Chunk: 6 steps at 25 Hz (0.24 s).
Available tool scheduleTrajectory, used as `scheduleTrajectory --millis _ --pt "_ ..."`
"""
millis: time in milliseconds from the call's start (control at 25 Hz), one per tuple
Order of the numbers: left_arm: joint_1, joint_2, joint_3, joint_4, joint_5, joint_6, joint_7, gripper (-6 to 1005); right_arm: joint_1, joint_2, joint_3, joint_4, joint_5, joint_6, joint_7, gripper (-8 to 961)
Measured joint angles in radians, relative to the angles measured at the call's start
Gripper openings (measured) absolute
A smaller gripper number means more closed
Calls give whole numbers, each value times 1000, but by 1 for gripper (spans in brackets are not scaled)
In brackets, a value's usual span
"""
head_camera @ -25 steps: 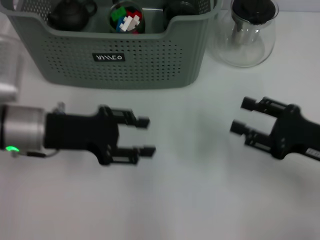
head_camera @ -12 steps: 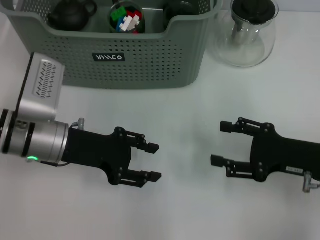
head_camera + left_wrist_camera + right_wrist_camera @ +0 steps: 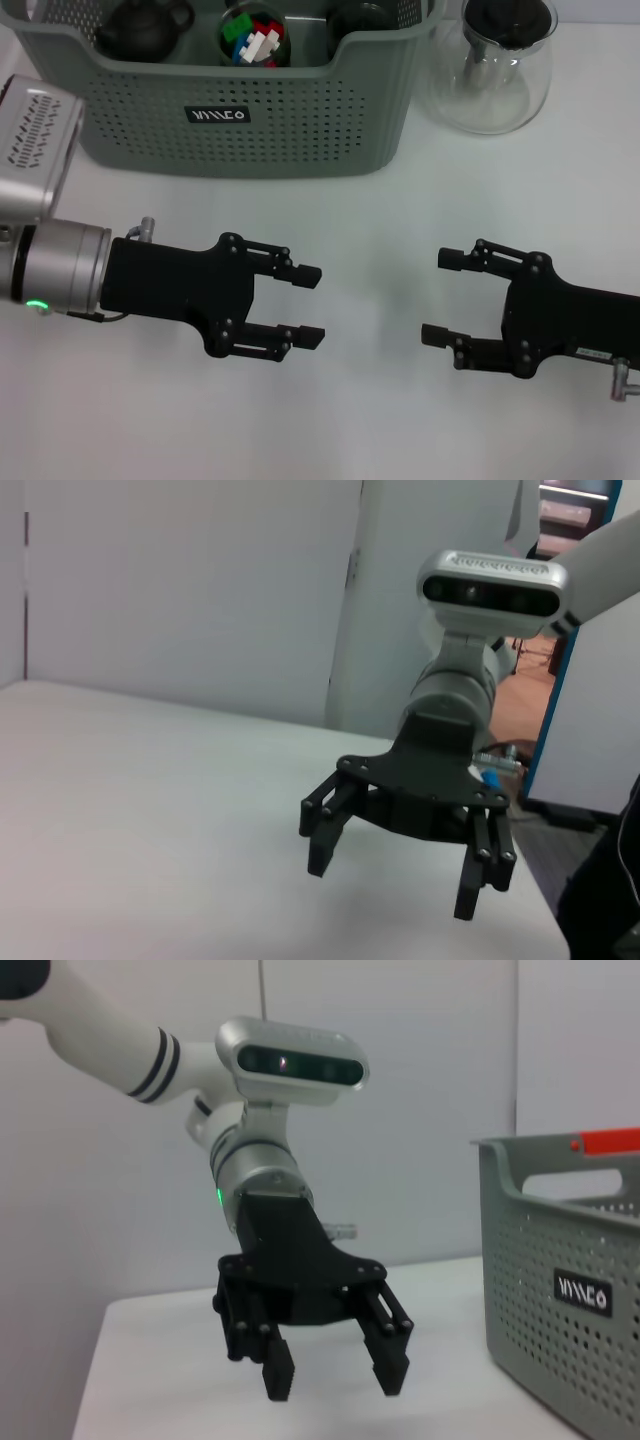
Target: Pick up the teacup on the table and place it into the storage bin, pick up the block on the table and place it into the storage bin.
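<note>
Both arms low over the bare white surface (image 3: 370, 420), end effectors facing each other across the middle. Nothing lies between them.

Storage bin (image 3: 300, 125) sits at the far side, left of centre, label facing the robot. Inside it: a dark teapot-shaped piece (image 3: 145, 28) at the left, a cluster of coloured blocks (image 3: 252, 38) in a round holder in the middle, and a dark round item (image 3: 362, 15) at the right that may be the teacup; too cropped to say for sure. A clear glass pot (image 3: 492, 75) with a black lid stands just right of the bin, apart from it.

Judgement: no teacup or block shows on the open surface, so both placements look done. The step in hand reads as clearing away or parking.

How to do that well:
- Keep both arms low and apart; the tips point at one another, so draw each back along its own side rather than across.
- Right arm should stay clear of the glass pot, which is the one thing it could knock.
- Left arm should stay clear of the bin's front wall.

Left end effector (image 3: 308, 307): near-left of centre, fingers spread, holding nothing, touching nothing. The right wrist view confirms it: left end effector seen head-on, gap empty, with the bin beside it.

Right end effector (image 3: 444, 297): near-right, fingers likewise spread and empty. The left wrist view shows it hanging just above the surface, nothing between the fingers.
</note>
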<state>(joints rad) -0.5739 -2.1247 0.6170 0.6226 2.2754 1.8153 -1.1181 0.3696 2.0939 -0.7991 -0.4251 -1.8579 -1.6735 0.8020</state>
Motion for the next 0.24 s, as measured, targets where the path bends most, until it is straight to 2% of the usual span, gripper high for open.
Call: scheduleTrajectory --millis 240 --pt "-3 -3 5 4 -57 35 5 627 5 -1 35 -9 2 -40 -9 856"
